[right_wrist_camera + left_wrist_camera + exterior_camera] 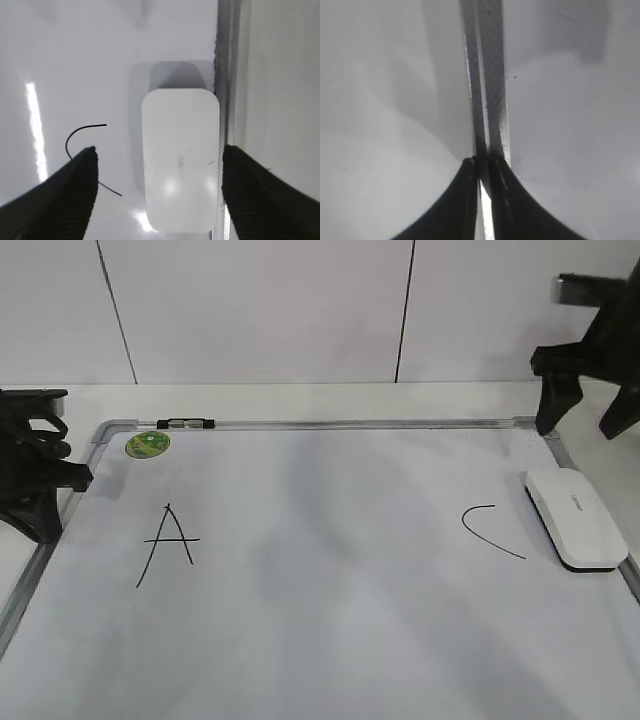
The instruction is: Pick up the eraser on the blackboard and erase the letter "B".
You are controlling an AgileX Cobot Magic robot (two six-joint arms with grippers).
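Observation:
The white eraser [577,518] lies on the blackboard [350,600] against its right frame; it also shows in the right wrist view [181,160]. My right gripper [582,420] is open and empty, raised above the far end of the eraser, and its fingers [159,150] straddle the eraser without touching it. My left gripper [70,480] is shut and empty at the board's left edge, with its tips [482,160] over the metal frame [492,75]. A black "A" [167,545] and a "C" curve [490,528] are on the board. No letter "B" shows; the middle has only a faint grey smear.
A round green sticker [147,444] sits in the board's far left corner, with a small black clip [185,424] on the far frame. The "C" stroke [70,140] lies just left of the eraser. A white panelled wall stands behind the table.

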